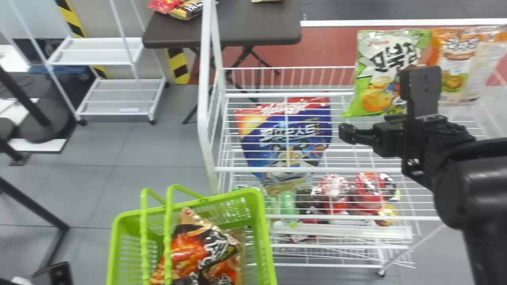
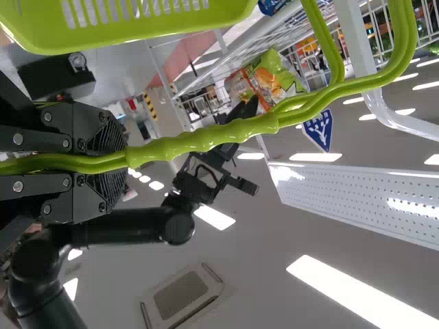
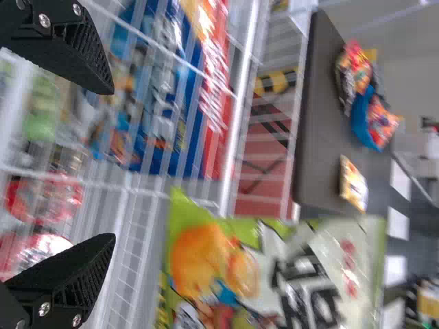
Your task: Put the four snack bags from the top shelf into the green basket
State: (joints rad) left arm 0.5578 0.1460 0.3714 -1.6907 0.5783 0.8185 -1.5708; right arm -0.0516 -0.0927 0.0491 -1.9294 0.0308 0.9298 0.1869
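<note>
The white wire rack (image 1: 292, 169) is the largest thing, one, its left post and front rail bounding the wire tiers. At the rack's top level, bare wires run from that post to the snack bags at the right. Behind the rack stands one dark folding worktop (image 1: 259, 27), with small snack packs on it near its edges. One white two-tier cart (image 1: 99, 51) stands beyond the rack's left side, with grey floor between them.

In front of the rack, near its lower left, is one green basket (image 1: 257, 206); its rim comes close to the wires. At least two orange-and-black snack bags (image 1: 198, 247) lie inside, overlapping, below its two handles. The left gripper (image 2: 127, 161) has its jaws clamped on the handles, in front of the rack. The right gripper (image 1: 382, 102) is over the rack's right half, jaws wide apart, with a gap between them, near the bags.

One blue-and-red pouch (image 1: 283, 138) shows through the wires in the rack's left half. Upright along the rack's back edge are one green-and-white snack bag (image 1: 378, 85) and, right of it, two orange-and-white snack bags (image 1: 455, 69), overlapping. Low in the rack are red packs (image 1: 366, 194), too blurred to count, and a green bottle (image 1: 288, 204).
</note>
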